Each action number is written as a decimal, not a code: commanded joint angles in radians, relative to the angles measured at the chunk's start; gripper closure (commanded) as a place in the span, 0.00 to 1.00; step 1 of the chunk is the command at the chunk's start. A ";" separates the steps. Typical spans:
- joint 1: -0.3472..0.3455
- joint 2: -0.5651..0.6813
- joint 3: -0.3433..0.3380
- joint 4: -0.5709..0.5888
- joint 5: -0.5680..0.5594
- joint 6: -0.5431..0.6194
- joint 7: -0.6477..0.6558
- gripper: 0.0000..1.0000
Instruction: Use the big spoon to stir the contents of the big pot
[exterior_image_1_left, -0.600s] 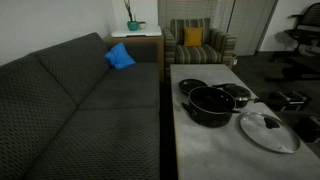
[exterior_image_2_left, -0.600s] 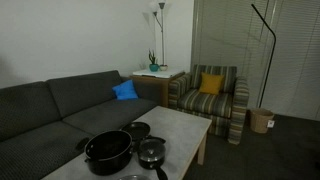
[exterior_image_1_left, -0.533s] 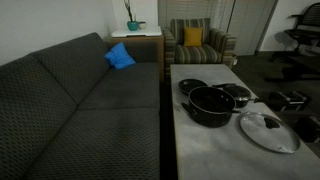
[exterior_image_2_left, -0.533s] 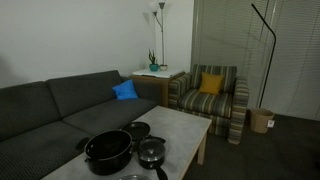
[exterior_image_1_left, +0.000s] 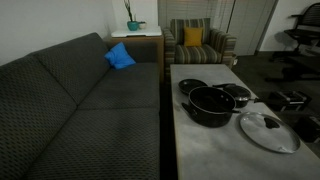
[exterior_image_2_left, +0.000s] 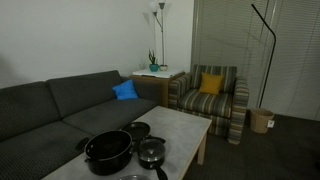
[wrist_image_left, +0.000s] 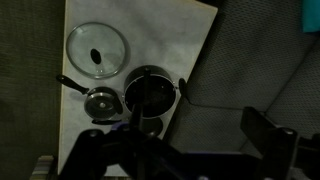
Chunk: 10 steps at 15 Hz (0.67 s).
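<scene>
The big pot (exterior_image_1_left: 210, 106) sits on the counter (exterior_image_1_left: 200, 152), wide, black and fairly shallow, with stubby side handles. The glass lid (exterior_image_1_left: 268, 131) lies flat just beside it, and a small pot (exterior_image_2_left: 152, 153) stands close on another side. From above, in the wrist view, the big pot (wrist_image_left: 150, 90) shows as a dark round mouth, and I cannot tell what is in it.

The tool (wrist_image_left: 175, 150) hangs well above the big pot. Its two dark fingers (wrist_image_left: 268, 135) are spread wide with nothing between them. It does not appear in either exterior view.

I cannot pick out the big spoon near the big pot; everything there is dark and small. It has to be found first. A spoon like that is likely light and rigid, with a thin handle that could swivel in a loose pinch. I would grip it on the upper handle, away from the bowl, and squeeze firmly so it does not twist when it meets resistance.

The big pot looks like heavy, stiff metal, so it should stay put under gentle stirring. Its smooth base could still slide on the pale counter if the spoon pushes hard against the wall. The lid beside it is fragile.
</scene>
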 joint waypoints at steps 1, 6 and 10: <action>0.059 0.169 -0.047 0.063 0.098 0.106 -0.097 0.00; 0.096 0.397 -0.065 0.172 0.247 0.203 -0.196 0.00; 0.057 0.591 -0.013 0.280 0.312 0.197 -0.217 0.00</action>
